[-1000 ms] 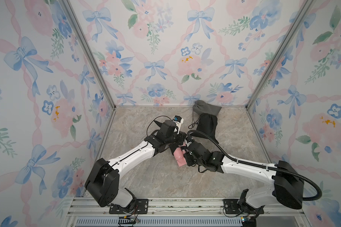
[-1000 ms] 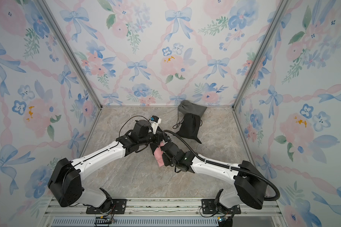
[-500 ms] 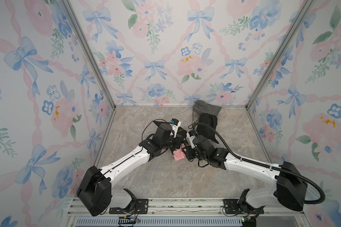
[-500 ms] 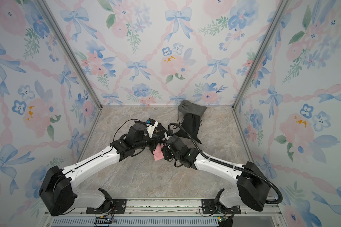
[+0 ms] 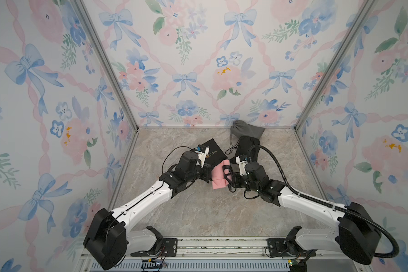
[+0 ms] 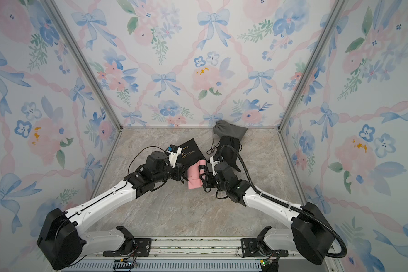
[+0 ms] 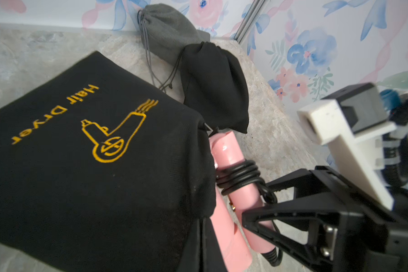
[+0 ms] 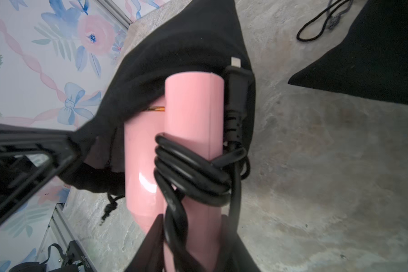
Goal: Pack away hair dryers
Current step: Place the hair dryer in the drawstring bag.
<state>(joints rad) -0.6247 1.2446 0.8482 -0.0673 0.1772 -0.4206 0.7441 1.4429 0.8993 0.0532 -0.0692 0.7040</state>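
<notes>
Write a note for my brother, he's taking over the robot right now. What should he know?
Left tool: shut on the mouth edge of the black printed pouch, holding it open.
Right tool: shut on the pink hair dryer, which has its cord wrapped round it.
Done: the dryer's front end is just inside the pouch mouth; most of it sticks out.
Left: push it fully in, then probably close the pouch.
The grey pouch and second black pouch lie closed near the back wall, contents hidden.
</notes>
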